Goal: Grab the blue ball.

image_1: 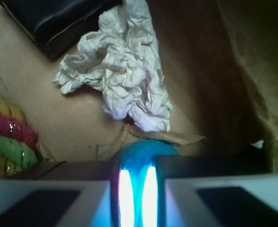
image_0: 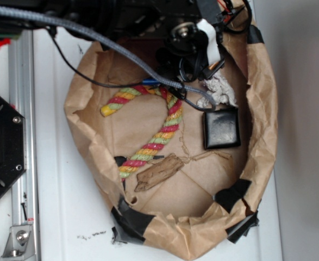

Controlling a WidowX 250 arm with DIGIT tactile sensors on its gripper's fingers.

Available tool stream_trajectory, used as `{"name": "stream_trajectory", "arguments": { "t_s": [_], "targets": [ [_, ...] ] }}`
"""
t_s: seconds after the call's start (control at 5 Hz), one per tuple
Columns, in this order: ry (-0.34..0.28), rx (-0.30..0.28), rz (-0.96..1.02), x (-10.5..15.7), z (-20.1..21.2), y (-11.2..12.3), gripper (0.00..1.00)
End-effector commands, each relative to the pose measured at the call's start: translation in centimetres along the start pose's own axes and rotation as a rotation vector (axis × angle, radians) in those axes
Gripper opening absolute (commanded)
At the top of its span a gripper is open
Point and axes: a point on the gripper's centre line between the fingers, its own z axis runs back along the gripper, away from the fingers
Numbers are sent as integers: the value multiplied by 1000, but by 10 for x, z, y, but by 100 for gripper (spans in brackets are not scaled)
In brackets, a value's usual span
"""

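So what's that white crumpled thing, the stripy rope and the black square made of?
The white wad looks like crumpled paper or tissue: sharp creases, matte. The rope seems twisted cotton-like fibre in red, yellow and green strands. The black square pouch looks like leather or vinyl, with a faint sheen; which one, I can't tell.

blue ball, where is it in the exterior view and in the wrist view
Exterior: not visible; the arm covers the top of the paper bag where the gripper works.
Wrist: bottom centre, the blue ball shows between the gripper fingers, which appear closed on it.
Shared landmark: the crumpled white paper beside the black pouch.
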Motion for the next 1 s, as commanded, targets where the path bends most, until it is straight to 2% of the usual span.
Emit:
{"name": "stream_trajectory", "arguments": {
  "t_s": [0.0,0.2,0.4,0.6,0.8],
  "targets": [
    [-116,60,39,54,101,-45,0],
    [-161,4,98,60,134,-52,0],
    [-109,-7,153,58,135,-48,0],
    [-49,43,274,50,134,-47,0],
    [-61,30,466,41,138,-53,0]
  ]
}}
